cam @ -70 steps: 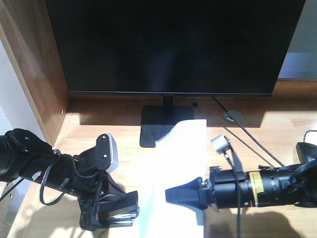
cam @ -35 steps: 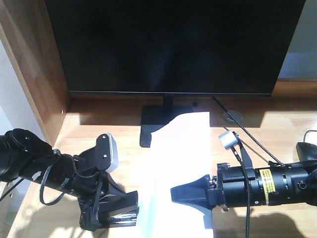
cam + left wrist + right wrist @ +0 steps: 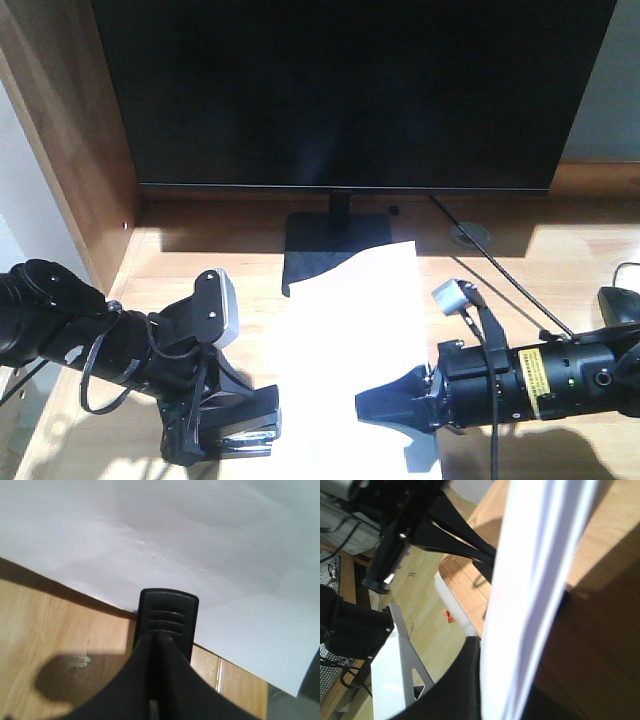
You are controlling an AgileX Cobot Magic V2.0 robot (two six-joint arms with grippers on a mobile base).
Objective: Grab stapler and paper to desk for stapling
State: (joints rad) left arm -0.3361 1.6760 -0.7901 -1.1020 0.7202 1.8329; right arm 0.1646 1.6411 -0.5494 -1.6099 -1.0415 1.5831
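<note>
A: Front view: paper (image 3: 345, 350) lying lengthwise from the monitor stand (image 3: 335, 255) toward the near desk (image 3: 200, 255) edge. Held where?

B: Near right edge, pinched between the closed jaws of the right gripper (image 3: 385, 408); sheet edge-on in the right wrist view, fingers on both faces.

A: And the left gripper (image 3: 235, 432)?

B: Just beside the paper's left edge, low, pointing across at it. Left wrist view: jaws closed on the black stapler, sheet directly ahead of the tips. Stapler discernible in the front view too, held in the left jaws.
</note>
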